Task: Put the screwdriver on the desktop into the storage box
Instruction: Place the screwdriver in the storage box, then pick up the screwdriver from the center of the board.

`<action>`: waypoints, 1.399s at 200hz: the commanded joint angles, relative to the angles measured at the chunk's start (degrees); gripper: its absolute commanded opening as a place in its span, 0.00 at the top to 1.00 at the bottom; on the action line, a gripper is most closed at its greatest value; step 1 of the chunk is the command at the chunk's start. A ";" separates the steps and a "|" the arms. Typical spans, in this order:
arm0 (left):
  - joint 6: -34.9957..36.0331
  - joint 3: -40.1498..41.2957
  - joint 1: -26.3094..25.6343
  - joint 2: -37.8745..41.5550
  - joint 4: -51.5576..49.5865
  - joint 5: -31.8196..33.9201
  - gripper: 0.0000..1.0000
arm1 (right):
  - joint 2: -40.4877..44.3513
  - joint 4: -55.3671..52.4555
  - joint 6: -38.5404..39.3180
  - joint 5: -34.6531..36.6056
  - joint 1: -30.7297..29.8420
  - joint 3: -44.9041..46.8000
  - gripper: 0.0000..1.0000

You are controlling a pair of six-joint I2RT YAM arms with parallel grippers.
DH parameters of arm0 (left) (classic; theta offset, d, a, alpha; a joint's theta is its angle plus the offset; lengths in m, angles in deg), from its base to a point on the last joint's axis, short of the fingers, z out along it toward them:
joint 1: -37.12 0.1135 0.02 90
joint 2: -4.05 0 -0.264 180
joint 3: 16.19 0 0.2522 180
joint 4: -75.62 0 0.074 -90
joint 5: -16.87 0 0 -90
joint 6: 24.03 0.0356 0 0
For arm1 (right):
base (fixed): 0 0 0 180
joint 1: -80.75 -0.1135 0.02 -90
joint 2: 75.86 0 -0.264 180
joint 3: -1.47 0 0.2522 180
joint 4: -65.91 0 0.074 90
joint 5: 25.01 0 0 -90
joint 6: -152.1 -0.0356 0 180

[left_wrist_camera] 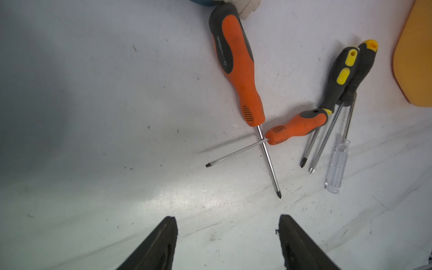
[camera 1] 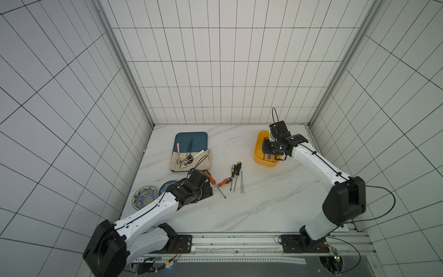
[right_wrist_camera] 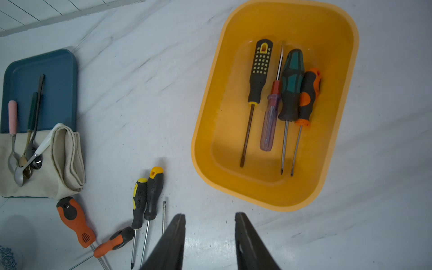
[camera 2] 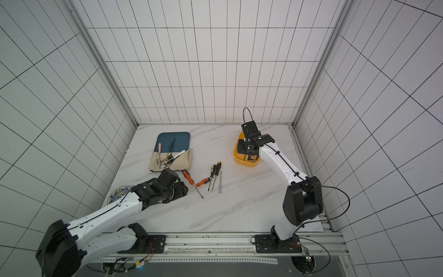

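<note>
Yellow-orange plastic storage box [right_wrist_camera: 203, 131]: four screwdrivers [right_wrist_camera: 291, 84] inside, five beside it on white marble desktop [right_wrist_camera: 140, 93]. Spread, empty: left gripper [left_wrist_camera: 228, 218], right gripper [right_wrist_camera: 210, 216] – right above box. Lift one crossed orange-handled screwdriver [left_wrist_camera: 236, 63] straight – sparing its partner.

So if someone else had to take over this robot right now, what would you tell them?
Left gripper: open, empty, hovering by two crossed orange screwdrivers.
Right gripper: open, empty, by the storage box.
Done: four screwdrivers lie in the box.
Left to do: five on the desktop, namely the two orange ones, two black-and-yellow screwdrivers and one clear-handled screwdriver.
</note>
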 commanded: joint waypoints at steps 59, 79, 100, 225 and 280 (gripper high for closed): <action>5.89 -14.02 1.22 -21.83 5.53 -2.09 0.31 | 10.37 5.33 -5.24 0.26 -5.73 18.80 0.61; 8.53 -16.28 -0.97 -23.53 7.02 -1.23 0.30 | 12.48 5.24 -5.33 0.66 -6.02 21.19 0.61; 11.83 -20.44 -2.22 -28.05 5.89 -1.44 0.31 | 14.40 4.72 -5.25 0.91 -6.07 22.74 0.61; 18.29 -20.16 -3.01 -33.11 7.81 -3.39 0.29 | 18.45 4.26 -6.37 1.87 -6.12 28.17 0.61; 18.10 -18.06 -4.50 -31.56 8.14 -2.66 0.35 | 17.94 4.68 -6.78 1.60 -6.12 28.56 0.61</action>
